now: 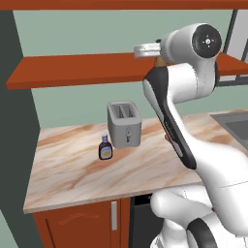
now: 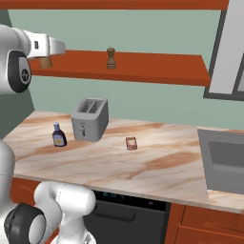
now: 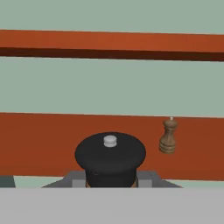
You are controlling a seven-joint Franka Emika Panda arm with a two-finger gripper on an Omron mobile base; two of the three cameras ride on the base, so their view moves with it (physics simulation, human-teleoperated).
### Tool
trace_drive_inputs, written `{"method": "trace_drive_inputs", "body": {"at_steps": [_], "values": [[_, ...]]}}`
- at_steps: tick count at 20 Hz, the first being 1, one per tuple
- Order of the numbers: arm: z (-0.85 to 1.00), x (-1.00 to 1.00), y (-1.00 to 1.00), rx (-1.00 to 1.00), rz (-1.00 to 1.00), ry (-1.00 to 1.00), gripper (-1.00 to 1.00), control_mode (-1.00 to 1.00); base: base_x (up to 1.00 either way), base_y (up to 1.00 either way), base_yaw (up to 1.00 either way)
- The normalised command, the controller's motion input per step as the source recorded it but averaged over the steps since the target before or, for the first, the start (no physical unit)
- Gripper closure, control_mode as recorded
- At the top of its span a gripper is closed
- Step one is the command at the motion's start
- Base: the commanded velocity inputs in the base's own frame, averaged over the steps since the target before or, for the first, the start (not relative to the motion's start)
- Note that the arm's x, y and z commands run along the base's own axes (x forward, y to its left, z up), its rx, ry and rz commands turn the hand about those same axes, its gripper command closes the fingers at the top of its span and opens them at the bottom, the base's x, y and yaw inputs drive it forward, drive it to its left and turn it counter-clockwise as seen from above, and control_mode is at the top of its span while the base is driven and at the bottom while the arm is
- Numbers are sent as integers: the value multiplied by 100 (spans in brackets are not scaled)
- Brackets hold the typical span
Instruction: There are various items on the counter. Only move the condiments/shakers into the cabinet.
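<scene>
Left base view: sauce bottle [image 1: 105, 148] with yellow label, writing unreadable, stood beside grey toaster [image 1: 124, 123] on marbled counter [image 1: 72, 169], front edge free | Right base view: brown mill [image 2: 111, 58] upright on red-brown shelf [image 2: 157, 66]; orange-brown block [image 2: 131, 143] near toaster | Hand view: gripper [image 3: 111, 181] pinched black-topped shaker [image 3: 110, 155] at shelf, mill well apart.

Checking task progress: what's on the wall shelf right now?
A brown mill stands on the shelf. The gripper holds a black-topped shaker over it; whether the base touches is hidden.
</scene>
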Motion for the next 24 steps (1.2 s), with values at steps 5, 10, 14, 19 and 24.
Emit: {"method": "trace_drive_inputs", "body": {"at_steps": [5, 10, 14, 19, 24], "values": [[-18, 46, 0, -2, 0, 0, 100, -100, 0, 0, 0], [-25, 38, -6, 0, 0, 0, 100, -100, 0, 0, 0], [-7, 39, -12, 2, 0, 0, 100, -100, 0, 0, 0], [-2, 35, -3, 2, 0, 0, 100, -100, 0, 0, 0], [-7, 39, 0, 0, 0, 0, 100, -100, 0, 0, 0]]}}
